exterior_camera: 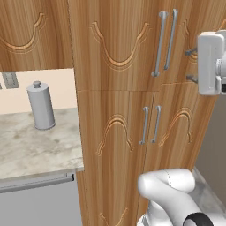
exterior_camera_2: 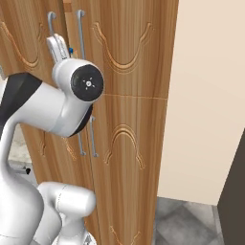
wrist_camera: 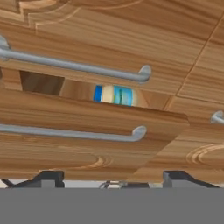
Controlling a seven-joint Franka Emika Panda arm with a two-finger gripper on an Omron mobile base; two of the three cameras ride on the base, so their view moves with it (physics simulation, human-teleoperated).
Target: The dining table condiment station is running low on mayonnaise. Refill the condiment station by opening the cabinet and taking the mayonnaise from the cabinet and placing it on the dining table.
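Note:
The cabinet (exterior_camera: 119,44) is tall brown wood-grain, and its upper doors carry long grey bar handles (exterior_camera: 161,44). In the hand view one upper door (wrist_camera: 87,118) stands slightly ajar. Through the gap shows the mayonnaise (wrist_camera: 114,94), a small pale jar with blue on it, inside the cabinet. My gripper (wrist_camera: 113,178) is open, its fingertips (wrist_camera: 48,177) spread wide just in front of the ajar door's handle (wrist_camera: 70,131), with nothing between them. The hand (exterior_camera: 209,62) sits level with the upper handles at the cabinet's right side, and my gripper (exterior_camera_2: 61,48) is out in front of the doors, not touching them. The dining table is out of view.
A grey canister (exterior_camera: 41,106) stands on a marbled counter (exterior_camera: 35,145) left of the cabinet. Lower doors with shorter handles (exterior_camera: 150,126) are shut. A beige wall (exterior_camera_2: 210,95) and grey floor (exterior_camera_2: 186,220) lie to the cabinet's right.

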